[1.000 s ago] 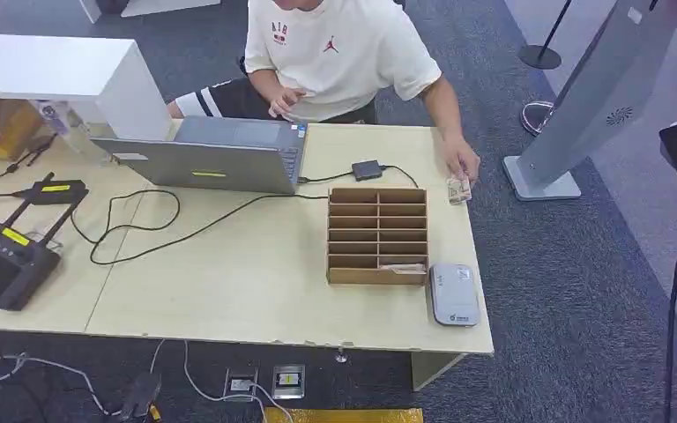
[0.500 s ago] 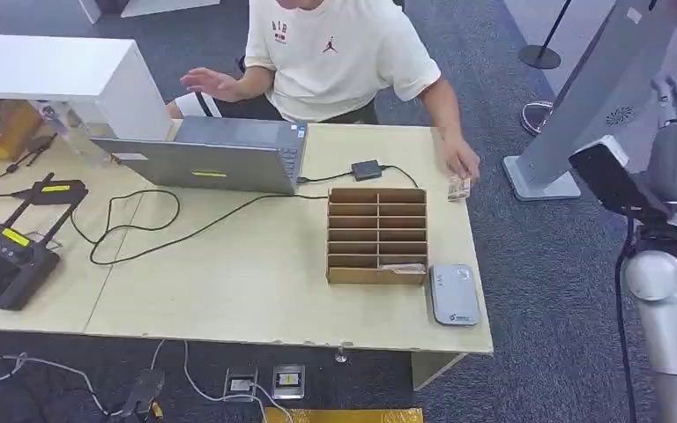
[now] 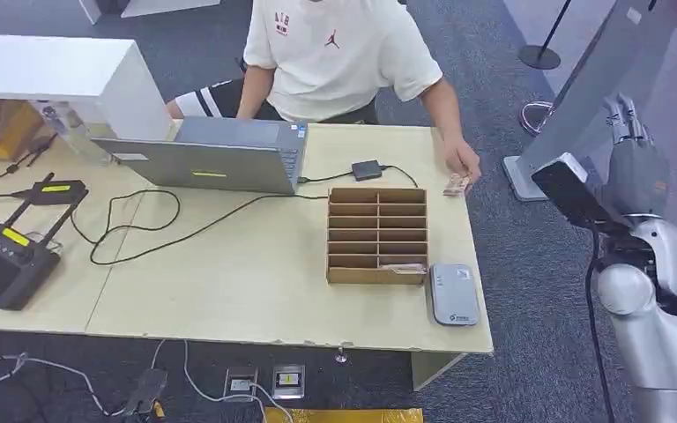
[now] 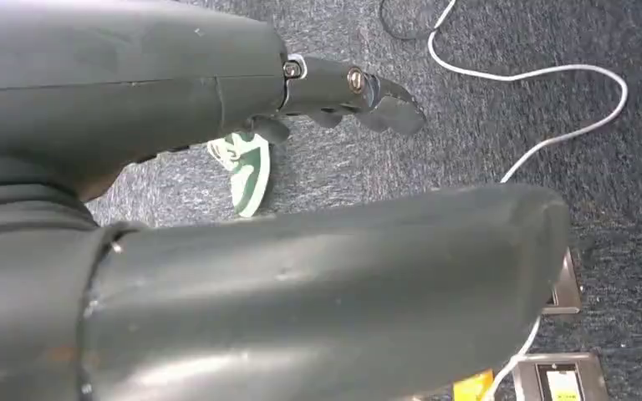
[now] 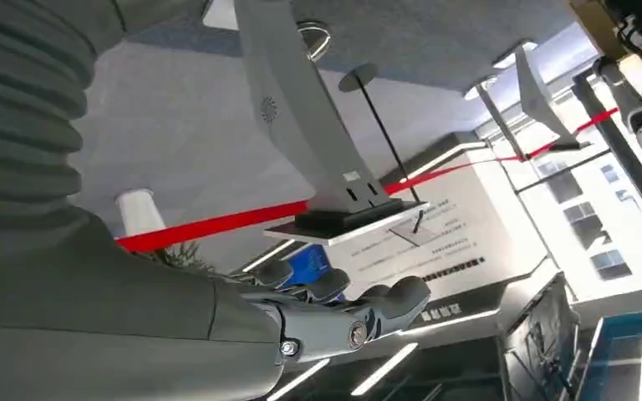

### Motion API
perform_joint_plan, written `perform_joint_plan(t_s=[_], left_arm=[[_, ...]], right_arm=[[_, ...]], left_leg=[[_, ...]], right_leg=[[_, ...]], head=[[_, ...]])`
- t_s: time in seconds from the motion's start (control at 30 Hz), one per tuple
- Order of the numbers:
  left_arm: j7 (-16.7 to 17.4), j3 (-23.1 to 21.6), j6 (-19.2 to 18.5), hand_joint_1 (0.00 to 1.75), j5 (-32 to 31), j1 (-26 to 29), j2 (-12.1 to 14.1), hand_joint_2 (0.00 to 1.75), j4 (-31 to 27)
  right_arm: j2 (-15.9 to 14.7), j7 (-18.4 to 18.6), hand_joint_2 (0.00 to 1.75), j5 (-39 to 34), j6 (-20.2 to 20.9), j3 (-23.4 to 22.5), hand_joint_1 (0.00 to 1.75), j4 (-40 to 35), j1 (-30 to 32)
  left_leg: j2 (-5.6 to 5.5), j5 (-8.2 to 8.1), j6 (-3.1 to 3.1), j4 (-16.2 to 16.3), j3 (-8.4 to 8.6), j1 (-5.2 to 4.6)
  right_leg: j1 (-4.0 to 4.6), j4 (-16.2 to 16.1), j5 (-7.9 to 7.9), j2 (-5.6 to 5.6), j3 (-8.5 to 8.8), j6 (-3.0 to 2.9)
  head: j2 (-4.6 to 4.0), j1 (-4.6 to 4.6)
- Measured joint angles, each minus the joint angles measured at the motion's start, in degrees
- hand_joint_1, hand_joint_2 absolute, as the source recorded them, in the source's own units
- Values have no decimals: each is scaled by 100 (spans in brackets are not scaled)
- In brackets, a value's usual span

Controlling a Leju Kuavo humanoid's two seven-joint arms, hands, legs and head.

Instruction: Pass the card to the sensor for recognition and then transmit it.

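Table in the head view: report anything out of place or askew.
One card lies tilted at the table's far right edge under a person's hand, outside the wooden slotted organizer. A black cable loops loosely across the top. Nothing looks spilled or damaged.

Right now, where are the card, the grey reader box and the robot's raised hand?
card (image 3: 456,185), head view, on its face by the person's fingertips.
card reader (image 3: 454,294), head view, middle of its grey top.
right hand (image 3: 632,163), head view, on the back of the hand.
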Motion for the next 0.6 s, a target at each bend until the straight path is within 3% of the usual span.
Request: perform_joint_plan(t_s=[0.6], left_arm=[[0, -61, -31, 0, -173, 0, 46, 0, -2]], right_arm=[[-2, 17, 175, -4, -11, -282, 0, -142, 99]], left_leg=[[8, 0, 0, 0, 0, 0]], right_leg=[[0, 0, 0, 4, -3, 0]], head=[[0, 0]])
